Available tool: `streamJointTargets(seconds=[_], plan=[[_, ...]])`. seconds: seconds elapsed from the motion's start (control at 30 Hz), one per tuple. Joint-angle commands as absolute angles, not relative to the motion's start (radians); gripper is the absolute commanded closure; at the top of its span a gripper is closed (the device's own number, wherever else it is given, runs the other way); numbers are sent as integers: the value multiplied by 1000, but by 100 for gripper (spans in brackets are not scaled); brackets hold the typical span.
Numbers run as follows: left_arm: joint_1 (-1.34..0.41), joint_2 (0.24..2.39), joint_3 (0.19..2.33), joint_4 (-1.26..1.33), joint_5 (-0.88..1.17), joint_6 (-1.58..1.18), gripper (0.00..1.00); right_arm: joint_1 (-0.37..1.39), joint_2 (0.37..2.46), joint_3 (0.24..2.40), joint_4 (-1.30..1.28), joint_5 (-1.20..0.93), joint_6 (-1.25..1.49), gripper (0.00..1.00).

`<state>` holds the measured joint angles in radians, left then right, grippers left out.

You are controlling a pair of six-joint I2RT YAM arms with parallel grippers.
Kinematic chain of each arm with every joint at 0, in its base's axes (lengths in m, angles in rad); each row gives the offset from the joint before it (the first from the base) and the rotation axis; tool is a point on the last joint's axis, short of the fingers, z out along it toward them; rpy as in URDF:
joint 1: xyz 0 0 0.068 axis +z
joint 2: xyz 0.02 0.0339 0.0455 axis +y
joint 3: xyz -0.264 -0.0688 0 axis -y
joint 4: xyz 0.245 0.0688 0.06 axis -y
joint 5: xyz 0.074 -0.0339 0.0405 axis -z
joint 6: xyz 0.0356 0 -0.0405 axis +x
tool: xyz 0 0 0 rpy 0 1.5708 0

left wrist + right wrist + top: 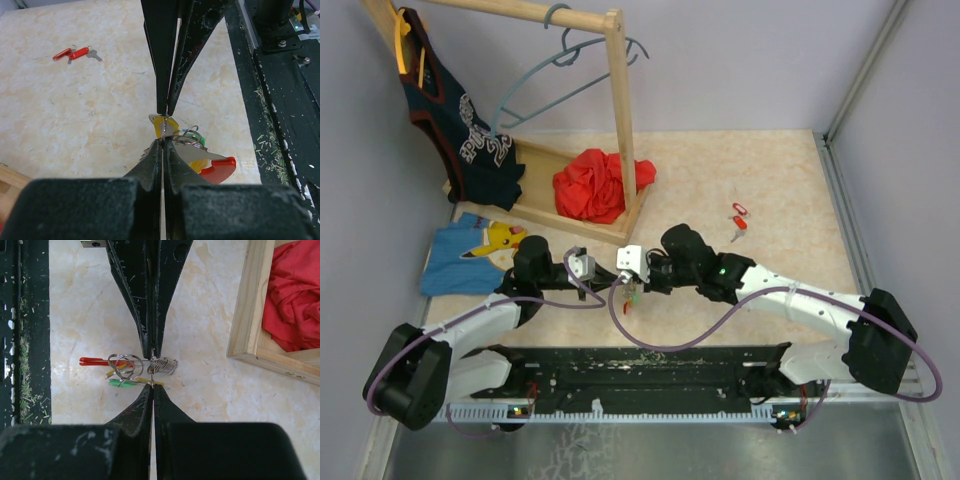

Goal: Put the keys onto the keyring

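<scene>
My two grippers meet tip to tip over the middle of the table. The left gripper (163, 141) is shut on one end of the thin wire keyring (151, 371). The right gripper (151, 387) is shut on its other end. The keyring shows edge-on as a thin line between the tips. A bunch hangs beside it on small metal rings (124, 365): a red key (220, 170), a green key (121, 383) and two yellow keys (159, 125). Two more red keys (738, 222) lie loose on the table to the right, apart from both grippers.
A wooden clothes rack (616, 110) stands at the back left with a grey-blue hanger (545, 85), a dark jersey (460, 130) and a red cloth (598, 185) on its base. A blue shirt (470, 255) lies left. A black rail (650, 365) runs along the near edge.
</scene>
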<state>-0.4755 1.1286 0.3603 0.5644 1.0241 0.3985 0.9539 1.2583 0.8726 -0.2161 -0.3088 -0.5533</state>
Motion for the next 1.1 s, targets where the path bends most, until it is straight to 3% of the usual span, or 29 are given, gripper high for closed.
streamJointTargets(seconds=[0.0,1.07], plan=[[-473,1130,392,572,1067,413,100,969,1257,929,-155,-328,-539,100],[-473,1133,402,566,1072,408,100,986,1269,951,-119,-334,-501,100]])
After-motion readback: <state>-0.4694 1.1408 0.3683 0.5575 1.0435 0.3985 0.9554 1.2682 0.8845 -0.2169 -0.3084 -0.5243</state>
